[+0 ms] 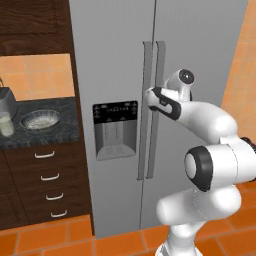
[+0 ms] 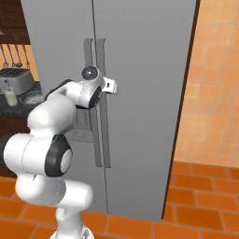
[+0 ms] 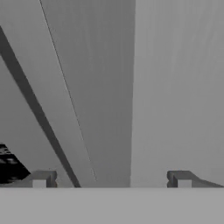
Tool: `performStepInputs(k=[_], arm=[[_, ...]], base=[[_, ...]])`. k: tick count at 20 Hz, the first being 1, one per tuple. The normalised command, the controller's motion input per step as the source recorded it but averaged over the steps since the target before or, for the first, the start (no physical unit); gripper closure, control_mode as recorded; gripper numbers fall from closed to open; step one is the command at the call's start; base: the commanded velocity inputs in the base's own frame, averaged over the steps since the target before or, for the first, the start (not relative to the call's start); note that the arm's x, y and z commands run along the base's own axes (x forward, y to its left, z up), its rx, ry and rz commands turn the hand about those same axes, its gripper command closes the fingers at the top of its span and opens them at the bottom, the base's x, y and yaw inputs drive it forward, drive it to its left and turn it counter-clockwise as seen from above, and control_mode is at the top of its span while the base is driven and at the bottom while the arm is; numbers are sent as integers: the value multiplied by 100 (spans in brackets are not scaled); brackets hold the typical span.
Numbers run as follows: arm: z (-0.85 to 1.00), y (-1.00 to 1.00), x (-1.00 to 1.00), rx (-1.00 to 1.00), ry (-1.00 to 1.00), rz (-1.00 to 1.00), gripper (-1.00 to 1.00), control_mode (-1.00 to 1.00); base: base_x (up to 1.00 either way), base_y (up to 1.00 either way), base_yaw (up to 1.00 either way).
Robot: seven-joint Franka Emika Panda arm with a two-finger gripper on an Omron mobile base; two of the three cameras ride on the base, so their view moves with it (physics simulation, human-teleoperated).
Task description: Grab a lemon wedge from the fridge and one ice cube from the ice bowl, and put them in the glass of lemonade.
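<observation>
tool point(image 3: 112, 179) spread wide and squared up to the right door handle point(image 1: 159, 107) of the closed fridge point(image 1: 200, 60), lemon wedge presumably shut inside, glass of lemonade point(image 1: 6, 123) and ice bowl point(image 1: 39, 119) waiting on the worktop point(image 1: 50, 132).

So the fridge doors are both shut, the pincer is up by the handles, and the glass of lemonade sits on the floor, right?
Not quite: the glass of lemonade stands on the dark counter beside the ice bowl, as the left base view shows. The fridge is shut, and the pincer is by its handles.
</observation>
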Motion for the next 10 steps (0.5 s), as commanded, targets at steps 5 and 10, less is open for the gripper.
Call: performStepInputs(k=[5, 10], arm=[[-20, -11, 53, 0, 0, 0, -100, -100], [-9, -22, 25, 0, -2, 0, -100, -100]], base=[[0, 0, 0], [0, 0, 0]])
